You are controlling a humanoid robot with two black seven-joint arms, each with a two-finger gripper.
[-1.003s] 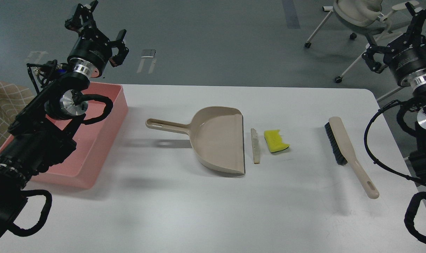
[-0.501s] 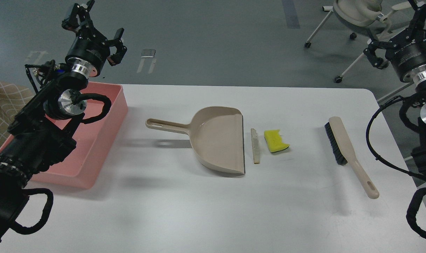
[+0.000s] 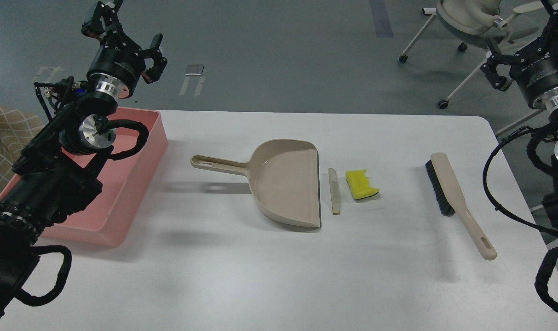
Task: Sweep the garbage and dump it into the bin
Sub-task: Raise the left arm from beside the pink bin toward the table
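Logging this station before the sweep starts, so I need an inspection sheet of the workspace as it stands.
Surface: white table, no spills seen.
Job's things: yellow sponge chunk and whitish slice lie just right of the dustpan mouth; brush lies further right; pink bin at the left edge.
Clutter: nothing seen.
Grippers: left gripper open, raised beyond the bin, holding nothing; right gripper raised off the table's right end, fingers not clear.
Cables: black loops hang on both arms, clear of the tools.
Surroundings: grey floor, white office chair behind.
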